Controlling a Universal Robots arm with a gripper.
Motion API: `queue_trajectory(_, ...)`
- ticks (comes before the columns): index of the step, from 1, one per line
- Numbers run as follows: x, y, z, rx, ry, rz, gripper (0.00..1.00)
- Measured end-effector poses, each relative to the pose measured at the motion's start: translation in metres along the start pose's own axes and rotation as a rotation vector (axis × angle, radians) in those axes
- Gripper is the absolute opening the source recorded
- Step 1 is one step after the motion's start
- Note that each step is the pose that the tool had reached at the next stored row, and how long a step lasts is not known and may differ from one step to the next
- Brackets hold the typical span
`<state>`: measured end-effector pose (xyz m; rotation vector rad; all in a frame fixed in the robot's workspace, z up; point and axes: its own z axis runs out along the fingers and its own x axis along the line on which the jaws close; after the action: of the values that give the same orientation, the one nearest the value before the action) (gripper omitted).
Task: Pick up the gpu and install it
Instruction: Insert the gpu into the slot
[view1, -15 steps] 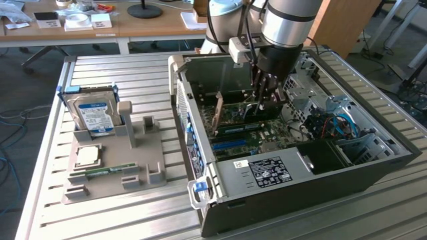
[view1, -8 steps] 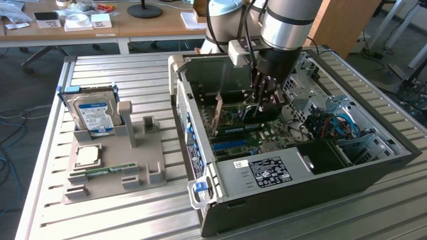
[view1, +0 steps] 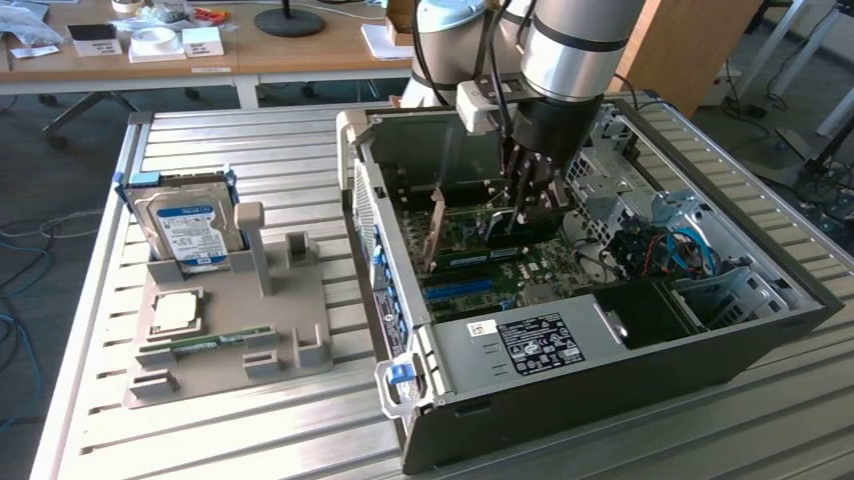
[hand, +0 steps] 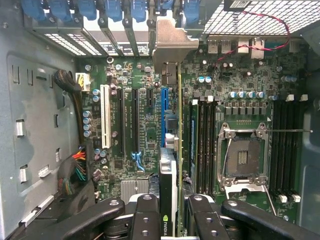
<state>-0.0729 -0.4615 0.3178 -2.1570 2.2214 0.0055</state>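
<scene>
My gripper (view1: 531, 212) reaches down into the open computer case (view1: 601, 340) and is shut on the gpu (view1: 511, 228). In the wrist view the gpu (hand: 173, 150) stands edge-on between the two black fingers (hand: 146, 217), with my gripper (hand: 172, 212) closed around its dark body. Its grey metal end bracket (hand: 172, 42) points at the rear slot openings. The card hangs upright right beside the long blue slot (hand: 164, 107) of the green motherboard (hand: 240, 75). Whether its edge sits in a slot is hidden.
A grey fixture (view1: 227, 330) on the slatted table in the exterior view's left carries a blue-labelled hard drive (view1: 187, 225), a processor (view1: 176, 312) and a green memory stick (view1: 214, 342). Inside the case are memory slots (hand: 204, 140), an empty processor socket (hand: 245, 157) and cable bundles (hand: 75, 170).
</scene>
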Motion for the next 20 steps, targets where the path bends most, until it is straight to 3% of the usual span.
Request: queue_trajectory(20, 0.0001, 0.0002, 0.0025, 0.0001, -0.0001, 0.0, 0.27)
